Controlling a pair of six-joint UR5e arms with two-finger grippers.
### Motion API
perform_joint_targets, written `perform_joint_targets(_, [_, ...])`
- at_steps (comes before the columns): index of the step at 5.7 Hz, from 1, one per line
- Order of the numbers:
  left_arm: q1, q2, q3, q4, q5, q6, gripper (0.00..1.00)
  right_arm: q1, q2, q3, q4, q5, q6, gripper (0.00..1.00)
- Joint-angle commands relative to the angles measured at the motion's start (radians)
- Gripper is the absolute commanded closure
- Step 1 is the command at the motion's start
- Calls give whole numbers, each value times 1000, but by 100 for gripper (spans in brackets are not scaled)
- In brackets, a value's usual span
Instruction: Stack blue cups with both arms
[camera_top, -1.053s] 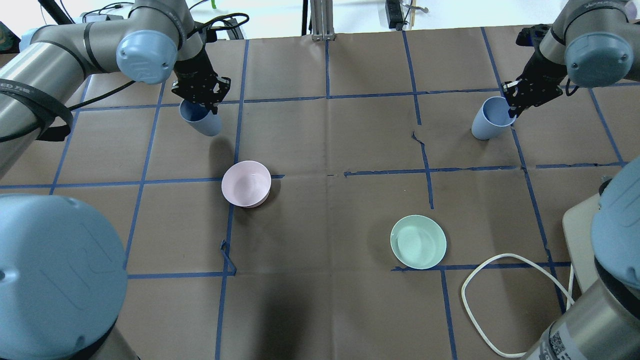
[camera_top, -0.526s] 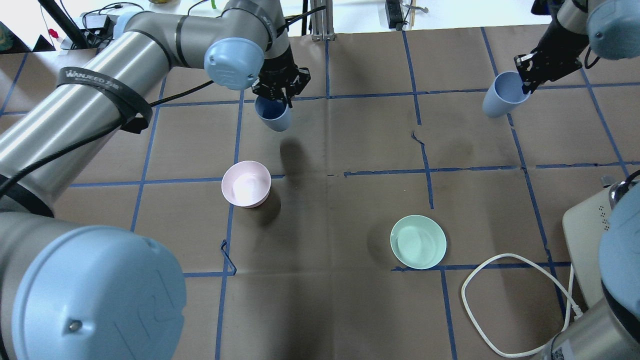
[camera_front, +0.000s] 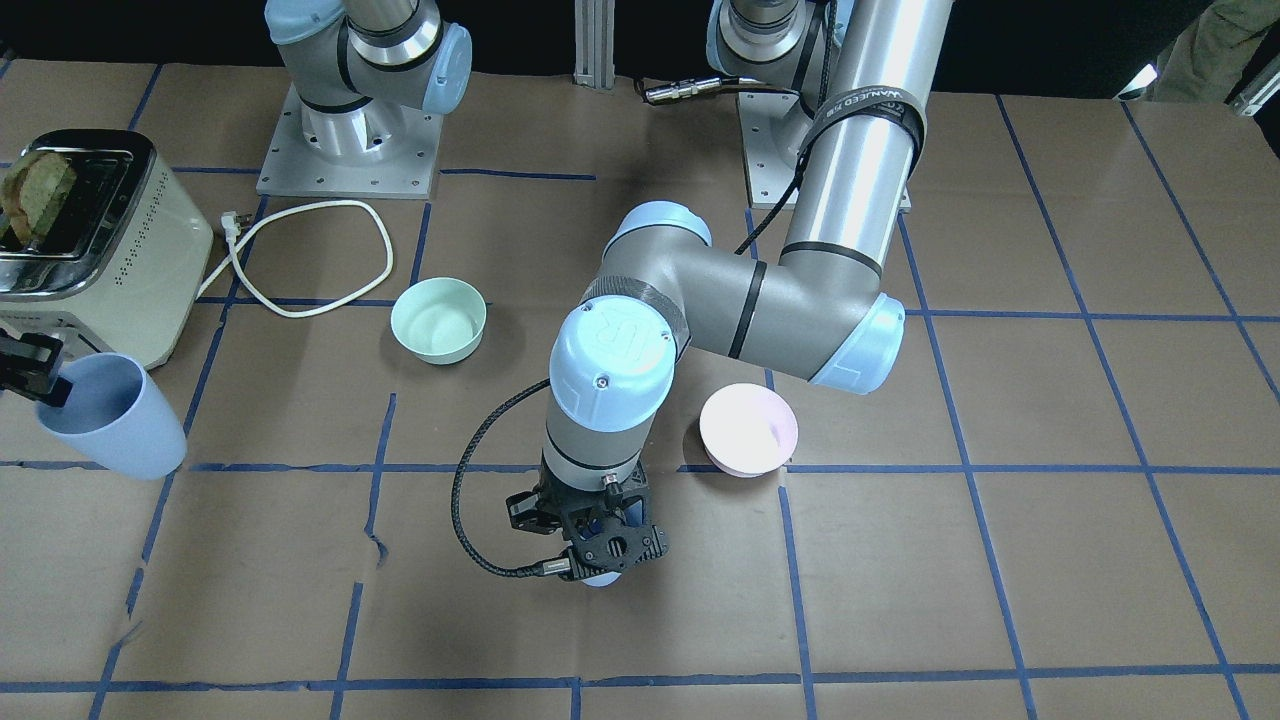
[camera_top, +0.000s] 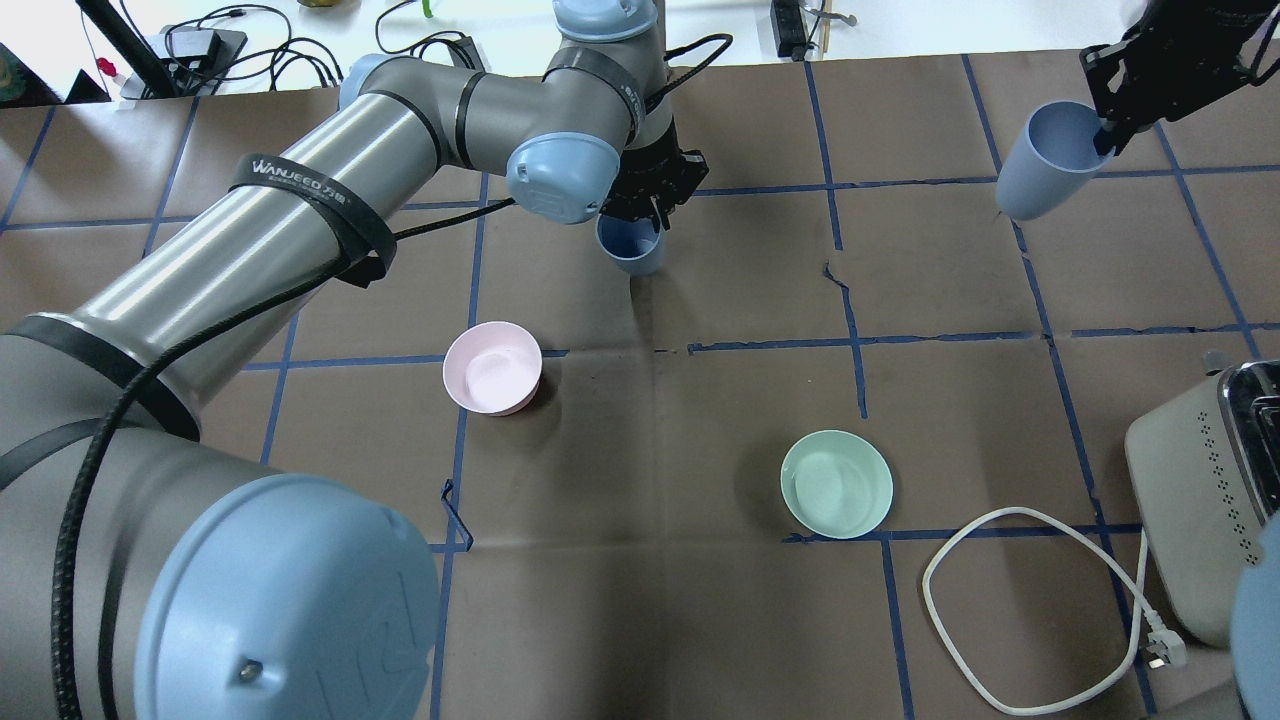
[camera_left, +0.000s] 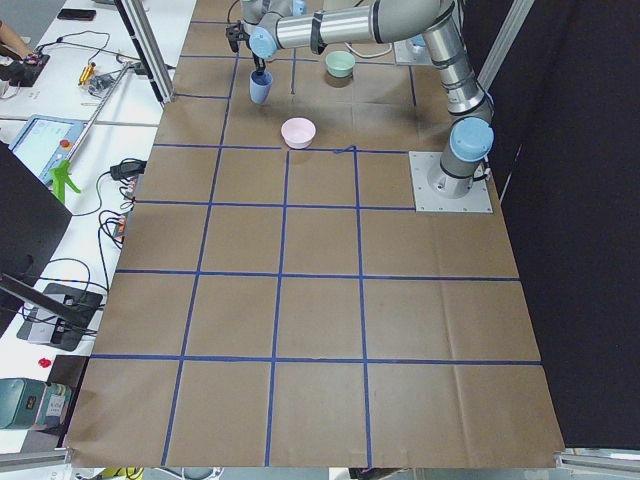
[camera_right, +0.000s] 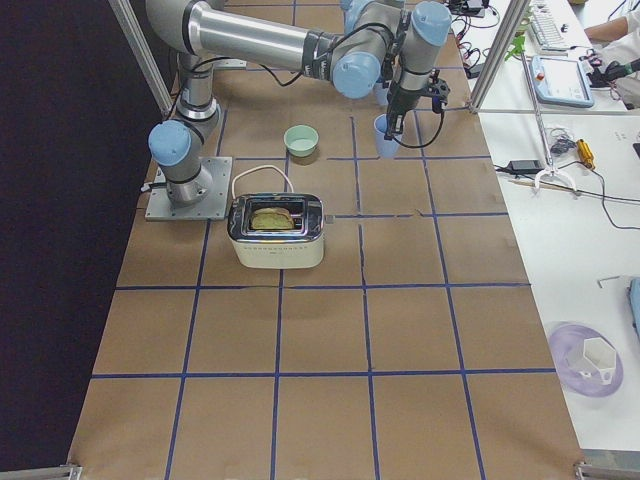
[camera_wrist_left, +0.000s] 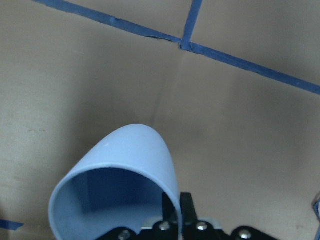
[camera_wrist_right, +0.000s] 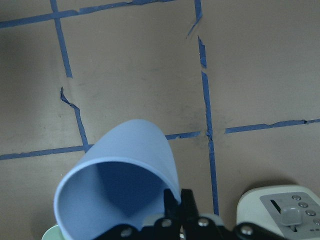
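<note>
My left gripper (camera_top: 648, 205) is shut on the rim of one blue cup (camera_top: 630, 247) and holds it mouth-up, low over the far middle of the table. In the front view the gripper (camera_front: 600, 545) covers most of that cup (camera_front: 600, 578). The left wrist view shows the cup (camera_wrist_left: 120, 180) pinched at its rim. My right gripper (camera_top: 1105, 140) is shut on the rim of the other blue cup (camera_top: 1045, 160) and holds it tilted, well above the table at the far right. This cup also shows in the front view (camera_front: 115, 415) and the right wrist view (camera_wrist_right: 120, 185).
A pale pink bowl (camera_top: 492, 367) sits left of centre and a mint-green bowl (camera_top: 836, 483) right of centre. A cream toaster (camera_front: 90, 255) with toast stands on my right side, its white cable (camera_top: 1000, 600) looped on the table beside it.
My left arm has carried its cup rightward to the far middle of the table. My right arm has lifted its cup higher and farther toward the far right corner.
</note>
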Motion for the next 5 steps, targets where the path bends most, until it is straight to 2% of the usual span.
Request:
perform_joint_targets(1, [-4,-12,-6,6,-1,-1,1,1,-4,0,17,5,9,92])
perform_joint_targets(4, [8,71,8,-14,-19,0,1,20,1,-6,-4,16,14,92])
perform_joint_targets(5, [43,151,6,-112,-42,14,1,57,4,-9,-36,16,78,92])
